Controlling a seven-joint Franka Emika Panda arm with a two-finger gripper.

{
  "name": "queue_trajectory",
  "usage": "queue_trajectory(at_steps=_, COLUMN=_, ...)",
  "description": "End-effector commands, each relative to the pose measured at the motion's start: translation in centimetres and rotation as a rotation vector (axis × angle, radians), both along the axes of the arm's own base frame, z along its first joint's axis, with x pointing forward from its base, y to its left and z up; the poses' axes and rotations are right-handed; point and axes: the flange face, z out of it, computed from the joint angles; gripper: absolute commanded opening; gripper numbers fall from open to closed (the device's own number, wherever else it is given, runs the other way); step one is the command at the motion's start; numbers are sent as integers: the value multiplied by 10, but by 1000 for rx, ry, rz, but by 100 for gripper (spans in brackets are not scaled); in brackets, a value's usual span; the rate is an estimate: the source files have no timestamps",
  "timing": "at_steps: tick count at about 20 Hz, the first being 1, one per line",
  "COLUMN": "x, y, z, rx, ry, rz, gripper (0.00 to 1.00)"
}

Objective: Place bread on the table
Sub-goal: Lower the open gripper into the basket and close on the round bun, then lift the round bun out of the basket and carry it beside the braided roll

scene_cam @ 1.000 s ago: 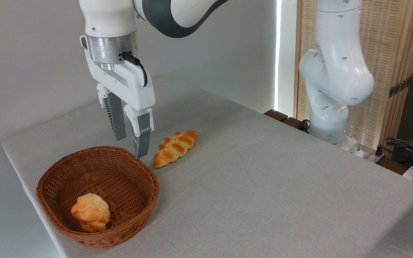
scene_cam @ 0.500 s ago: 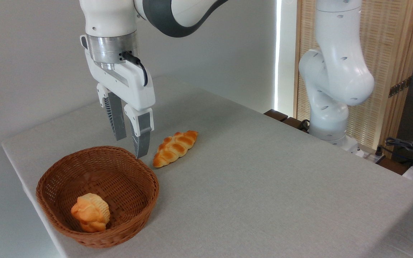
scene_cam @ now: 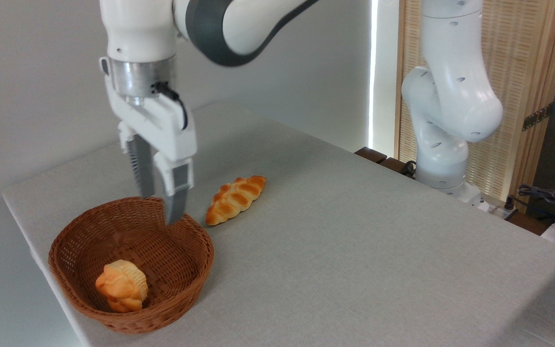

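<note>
The bread (scene_cam: 122, 285), a small lumpy golden-orange bun, lies in the front of a brown wicker basket (scene_cam: 195, 262) on the grey-beige table (scene_cam: 354, 250). My gripper (scene_cam: 159, 209) hangs above the basket's far rim, pointing down, well above and behind the bread. Its two grey fingers stand wide apart with nothing between them.
A long braided golden loaf (scene_cam: 235, 198) lies on the cloth just right of the basket's far side. The arm's white base (scene_cam: 443, 120) stands at the table's far right edge. The table's left edge runs close to the basket.
The gripper has barely moved, only slightly left and down, and is still over the basket's far rim. The bread, basket and loaf have not moved.
</note>
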Motion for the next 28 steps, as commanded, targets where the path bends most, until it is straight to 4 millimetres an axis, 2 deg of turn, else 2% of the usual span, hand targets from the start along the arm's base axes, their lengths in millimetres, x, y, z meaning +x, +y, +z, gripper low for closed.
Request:
queue_trajectory(at_steps=1, x=25, y=0, z=-17, rx=-27, ry=-82, rz=37, gripper=100)
queue_trajectory(at_steps=6, x=53, y=0, z=-47, rx=-17, ry=-195, rz=60, gripper=100)
queue_trajectory(at_steps=10, x=58, y=0, z=-63, rx=-7, ry=-185, rz=60, gripper=100)
queue_trajectory(at_steps=14, x=64, y=0, z=-93, rx=20, ry=-147, rz=52, gripper=100)
queue_trajectory(at_steps=20, x=67, y=4, z=-110, rx=93, ry=-134, rz=16, gripper=99)
queue_trajectory(at_steps=21, x=67, y=4, z=-111, rx=98, ry=-133, rz=15, gripper=95)
queue_trajectory(at_steps=22, x=67, y=4, z=-110, rx=98, ry=-135, rz=16, gripper=85)
queue_trajectory(at_steps=24, x=67, y=4, z=-108, rx=94, ry=-137, rz=16, gripper=52)
queue_trajectory(at_steps=25, x=67, y=4, z=-107, rx=94, ry=-139, rz=15, gripper=44)
queue_trajectory(at_steps=28, x=67, y=3, z=-106, rx=94, ry=-139, rz=12, gripper=42)
